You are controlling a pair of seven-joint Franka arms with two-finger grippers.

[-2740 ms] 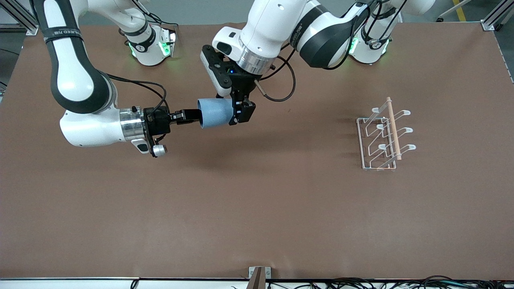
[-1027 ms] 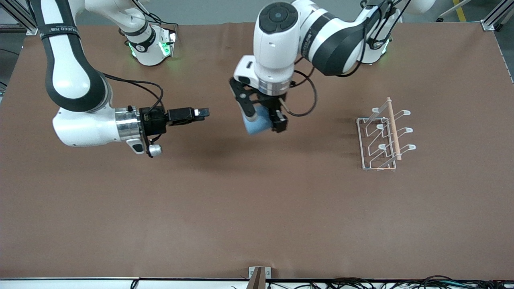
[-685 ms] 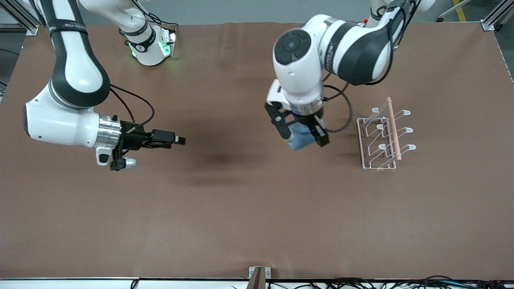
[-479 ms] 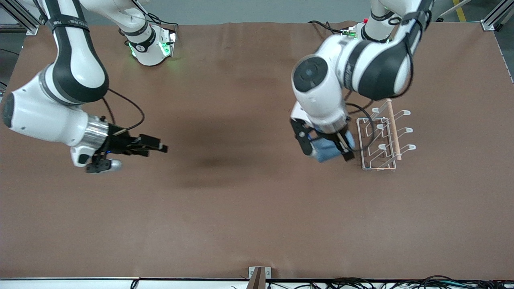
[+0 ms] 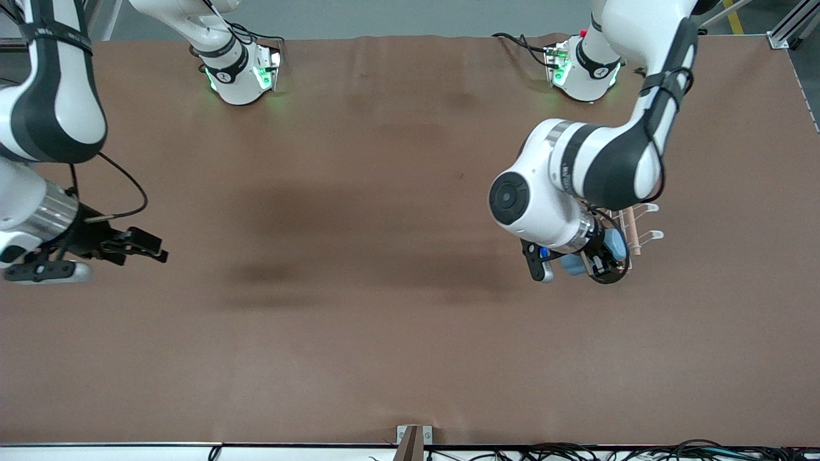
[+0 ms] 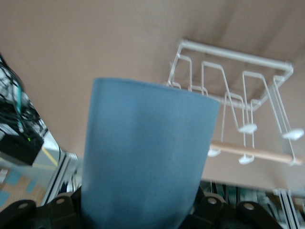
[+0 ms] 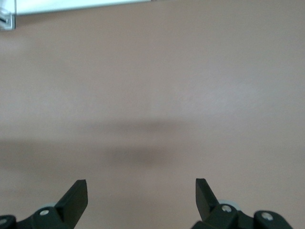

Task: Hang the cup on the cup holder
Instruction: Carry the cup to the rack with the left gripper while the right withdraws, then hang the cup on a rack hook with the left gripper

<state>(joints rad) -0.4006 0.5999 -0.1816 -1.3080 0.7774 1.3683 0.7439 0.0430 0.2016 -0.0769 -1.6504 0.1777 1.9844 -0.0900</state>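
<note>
The light-blue cup (image 5: 616, 244) is held in my left gripper (image 5: 592, 259), which is shut on it and hangs over the edge of the cup holder (image 5: 648, 235) that lies nearer the front camera. The left arm hides most of the white wire holder. In the left wrist view the cup (image 6: 147, 157) fills the space between the jaws. The holder (image 6: 233, 90), with its wooden rod (image 6: 252, 151), lies just past the cup's rim. My right gripper (image 5: 144, 246) is still moving, open, toward the right arm's end of the table, and nothing sits between its fingers (image 7: 76, 195).
The brown table (image 5: 359, 320) stretches bare between the two arms. A small bracket (image 5: 413, 438) sits at the table edge nearest the front camera, with cables running along that edge.
My left arm carried the cup from the table's middle to over the cup holder. My right arm let go of the cup earlier and drew back toward its own end, open.
</note>
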